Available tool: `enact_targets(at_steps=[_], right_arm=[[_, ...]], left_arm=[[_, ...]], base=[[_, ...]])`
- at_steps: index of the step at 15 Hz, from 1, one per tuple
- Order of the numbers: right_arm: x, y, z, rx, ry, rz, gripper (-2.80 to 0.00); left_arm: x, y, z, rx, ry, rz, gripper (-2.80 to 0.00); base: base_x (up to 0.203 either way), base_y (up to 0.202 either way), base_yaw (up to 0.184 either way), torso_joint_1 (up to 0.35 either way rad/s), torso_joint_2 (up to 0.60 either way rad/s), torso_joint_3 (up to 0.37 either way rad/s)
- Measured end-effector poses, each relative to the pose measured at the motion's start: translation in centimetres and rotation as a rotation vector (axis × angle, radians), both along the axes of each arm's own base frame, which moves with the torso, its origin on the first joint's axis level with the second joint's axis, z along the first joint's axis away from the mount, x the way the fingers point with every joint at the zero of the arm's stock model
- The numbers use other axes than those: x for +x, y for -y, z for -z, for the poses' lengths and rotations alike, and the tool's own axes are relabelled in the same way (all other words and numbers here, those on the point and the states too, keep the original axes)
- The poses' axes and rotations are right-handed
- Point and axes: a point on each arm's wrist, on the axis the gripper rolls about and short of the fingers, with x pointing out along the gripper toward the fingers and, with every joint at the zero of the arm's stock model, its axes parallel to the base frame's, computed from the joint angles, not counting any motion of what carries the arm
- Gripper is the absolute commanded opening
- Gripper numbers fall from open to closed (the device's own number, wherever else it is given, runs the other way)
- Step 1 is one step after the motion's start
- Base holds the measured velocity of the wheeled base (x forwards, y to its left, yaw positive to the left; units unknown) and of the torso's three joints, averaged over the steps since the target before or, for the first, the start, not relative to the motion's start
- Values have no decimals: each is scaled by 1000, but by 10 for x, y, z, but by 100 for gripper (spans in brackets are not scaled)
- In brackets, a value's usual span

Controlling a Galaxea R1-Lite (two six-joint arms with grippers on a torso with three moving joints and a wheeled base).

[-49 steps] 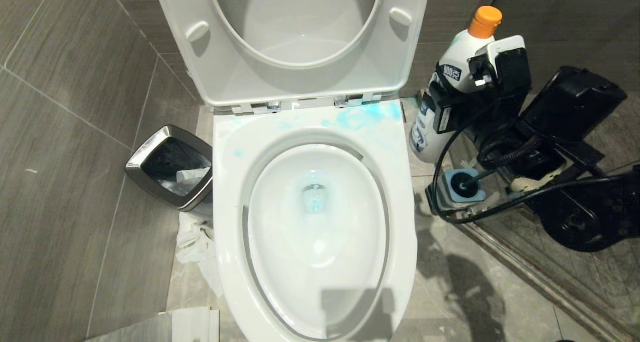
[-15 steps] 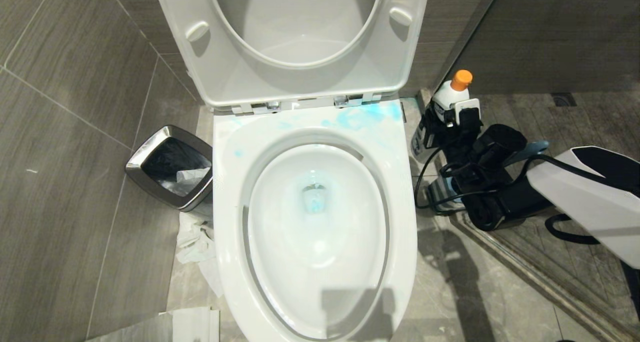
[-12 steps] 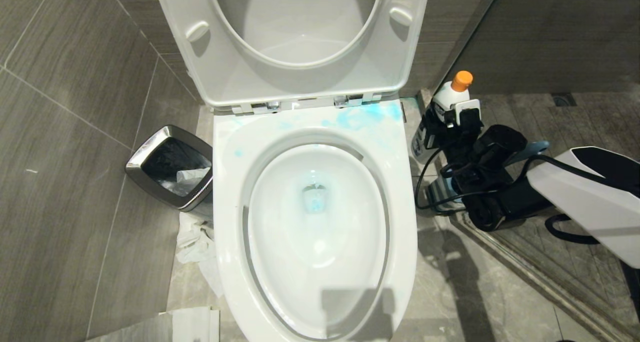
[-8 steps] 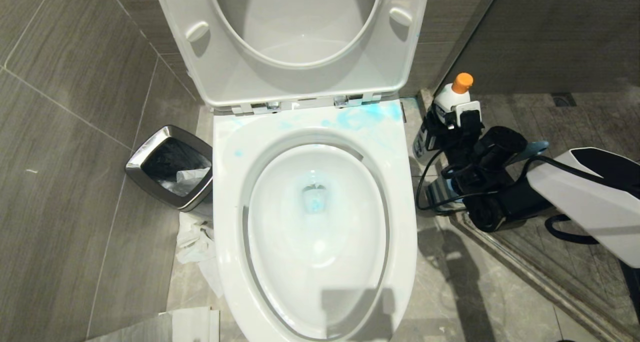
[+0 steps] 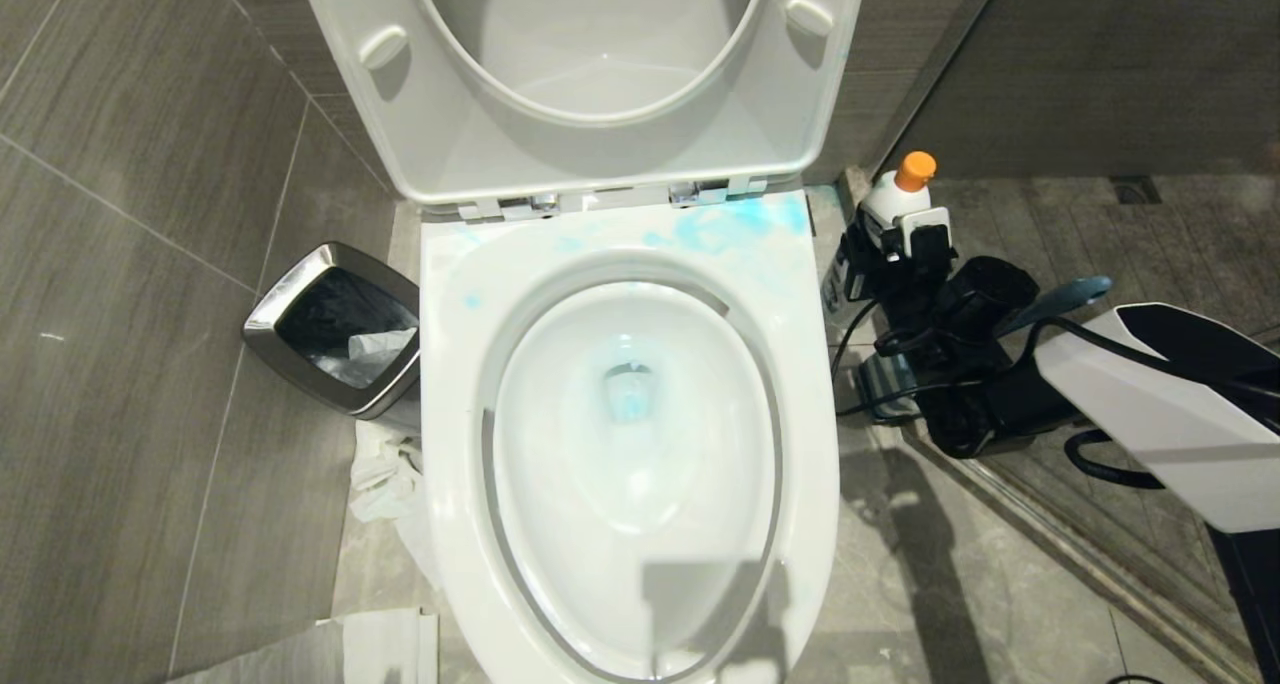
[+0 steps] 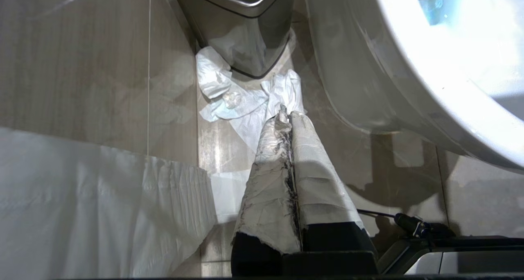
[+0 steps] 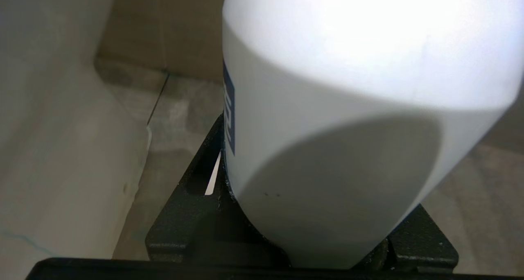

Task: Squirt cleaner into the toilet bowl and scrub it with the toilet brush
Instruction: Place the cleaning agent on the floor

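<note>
The white toilet bowl [image 5: 805, 384] stands open with the seat and lid raised. Blue cleaner is smeared on its back rim [image 5: 735, 226] and tints the water at the drain [image 5: 628, 396]. The white cleaner bottle [image 5: 897, 196] with an orange cap is upright and low beside the toilet's right side, and my right gripper [image 5: 893, 254] is shut on its body. In the right wrist view the bottle [image 7: 348, 108] fills the space between the black jaws. The toilet brush's blue handle [image 5: 1065, 297] pokes out behind my right arm, which mostly hides its holder [image 5: 880, 379]. My left gripper [image 6: 288, 114] is shut and empty, low by the toilet's left side.
A steel trash bin [image 5: 335, 329] stands left of the toilet with crumpled paper [image 5: 385, 474] on the floor beside it. A white sheet [image 6: 82, 198] lies near the left gripper. Tiled wall runs along the left. A raised floor sill [image 5: 1050, 534] runs diagonally on the right.
The right gripper has brought the bottle down from high near the camera to low beside the toilet. Over the last second it barely moved; the whole view shifted slightly.
</note>
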Motion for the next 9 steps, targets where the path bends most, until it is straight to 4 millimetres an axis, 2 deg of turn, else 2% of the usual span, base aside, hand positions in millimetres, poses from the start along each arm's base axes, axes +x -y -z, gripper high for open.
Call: enact_targets(at_steps=[5, 9], right_arm=[[9, -6, -12, 1, 39, -20, -280], [12, -16, -29, 17, 82, -43, -280]], left_arm=[[0, 0, 0, 1, 0, 0, -280], [0, 0, 0, 1, 0, 0, -280]], base=[[0, 0, 0, 3, 2, -191], [0, 0, 0, 4, -1, -200]])
